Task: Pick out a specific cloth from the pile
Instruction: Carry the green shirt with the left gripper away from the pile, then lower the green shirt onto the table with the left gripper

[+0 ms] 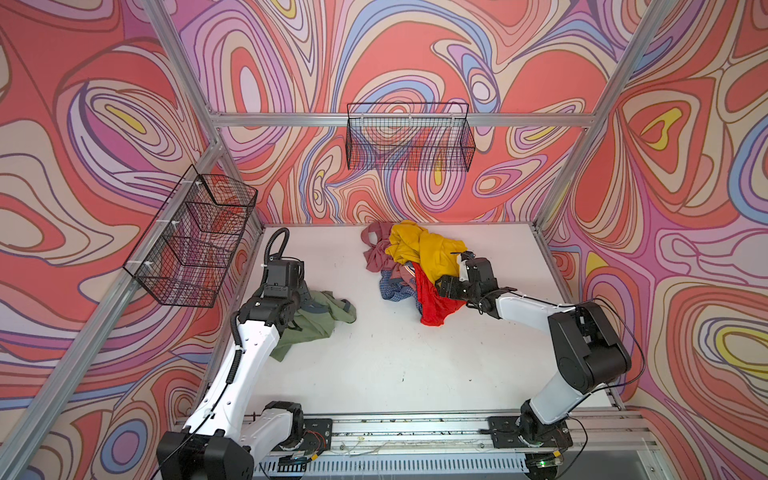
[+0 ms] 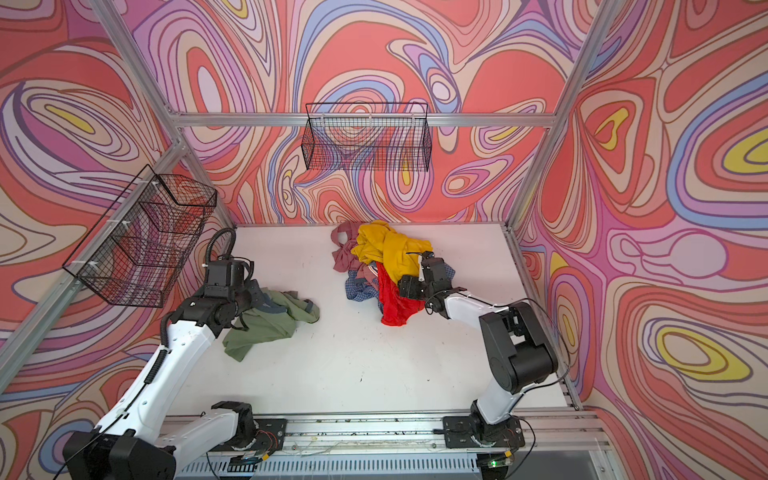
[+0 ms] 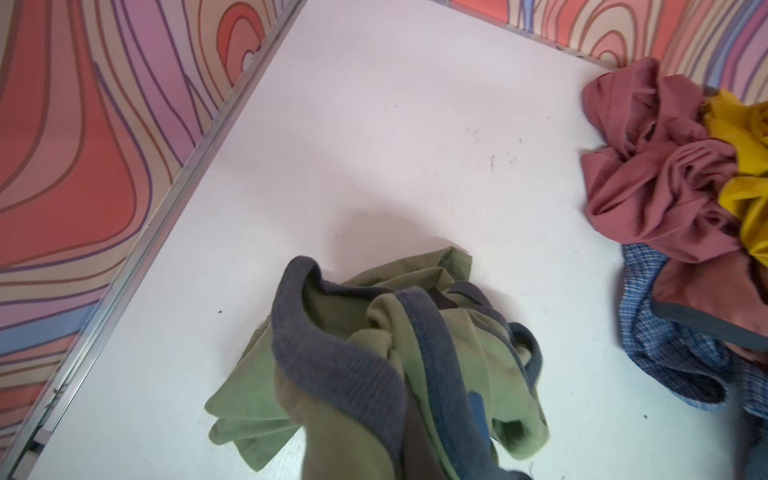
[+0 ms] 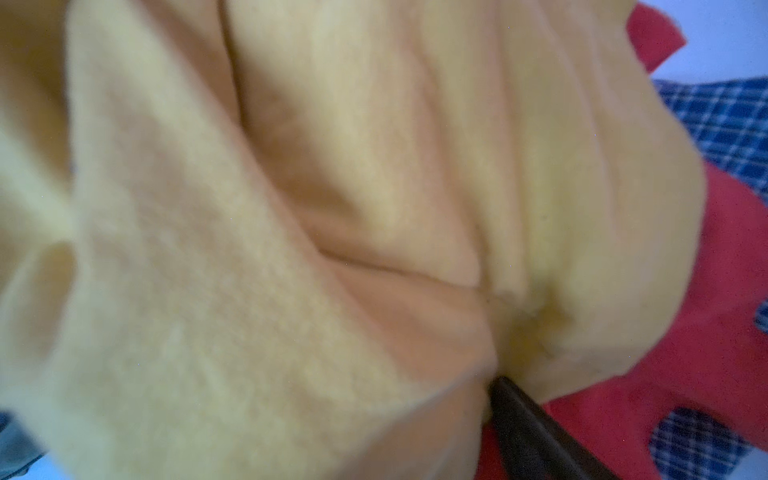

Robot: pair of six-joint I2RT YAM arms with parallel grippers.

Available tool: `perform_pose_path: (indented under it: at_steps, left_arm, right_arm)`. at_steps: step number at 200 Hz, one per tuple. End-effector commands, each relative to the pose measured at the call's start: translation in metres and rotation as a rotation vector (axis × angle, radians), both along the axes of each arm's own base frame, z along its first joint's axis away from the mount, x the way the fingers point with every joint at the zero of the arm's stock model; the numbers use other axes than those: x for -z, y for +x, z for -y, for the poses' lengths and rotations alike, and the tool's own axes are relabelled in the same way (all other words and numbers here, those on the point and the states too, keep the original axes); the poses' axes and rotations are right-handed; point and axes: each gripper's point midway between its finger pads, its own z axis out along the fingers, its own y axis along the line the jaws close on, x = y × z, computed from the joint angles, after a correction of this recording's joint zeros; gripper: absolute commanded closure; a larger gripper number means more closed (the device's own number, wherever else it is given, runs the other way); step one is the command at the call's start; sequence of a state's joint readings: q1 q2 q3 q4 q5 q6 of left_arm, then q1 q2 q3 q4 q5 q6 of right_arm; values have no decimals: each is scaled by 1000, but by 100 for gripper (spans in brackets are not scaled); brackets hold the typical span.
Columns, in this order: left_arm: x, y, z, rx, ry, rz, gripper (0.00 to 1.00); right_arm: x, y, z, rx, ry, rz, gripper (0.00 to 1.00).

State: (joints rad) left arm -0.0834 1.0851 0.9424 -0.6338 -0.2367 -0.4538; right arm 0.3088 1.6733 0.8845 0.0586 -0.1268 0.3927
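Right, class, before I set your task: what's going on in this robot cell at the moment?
The left gripper is shut, apparently on the olive-green cloth. That cloth lies on the white table, well apart from the pile near the back wall. The right gripper is open and pressed into the pile, against the mustard-yellow garment and just above the red garment. It does not look clamped on either.

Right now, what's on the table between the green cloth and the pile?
Nothing: only bare white table separates the green cloth from the pile. Both top views show the gap, and the left wrist view does too.
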Motion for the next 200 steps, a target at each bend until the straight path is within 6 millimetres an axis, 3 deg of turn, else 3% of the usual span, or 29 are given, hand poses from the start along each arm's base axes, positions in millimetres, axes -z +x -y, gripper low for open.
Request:
perform_pose_path:
  at_steps: [1,46,78,89,99,112,122,148,200]
  left_arm:
    - [32,-22,-26,-162,24,-86,100]
    - [75,-41,-43,-306,-33,-140,100]
    - [103,-42,-29,-303,-141,-187,100]
    - [113,-41,-25,-300,-174,-201,87]
    - [120,-44,-24,-322,-192,-224,58]
    - [126,-49,-24,-350,-206,-250,42]
    - [128,-49,-23,-357,-218,-250,34]
    - [122,-52,-26,-391,-218,-233,29]
    - [78,-79,-47,-486,-136,-139,18]
  right_arm:
    - [-7,3,9,18,-24,6,9]
    - [-8,2,10,6,-42,9,9]
    - [-7,2,8,3,-36,8,9]
    - [-6,2,8,2,-36,5,9]
    - [-5,2,8,0,-36,4,9]
    - [-6,2,8,-4,-39,3,10]
    - [-6,1,9,-3,-44,2,10]
    - [-7,0,10,-1,-51,10,9]
    - [-13,1,11,1,-50,22,10]
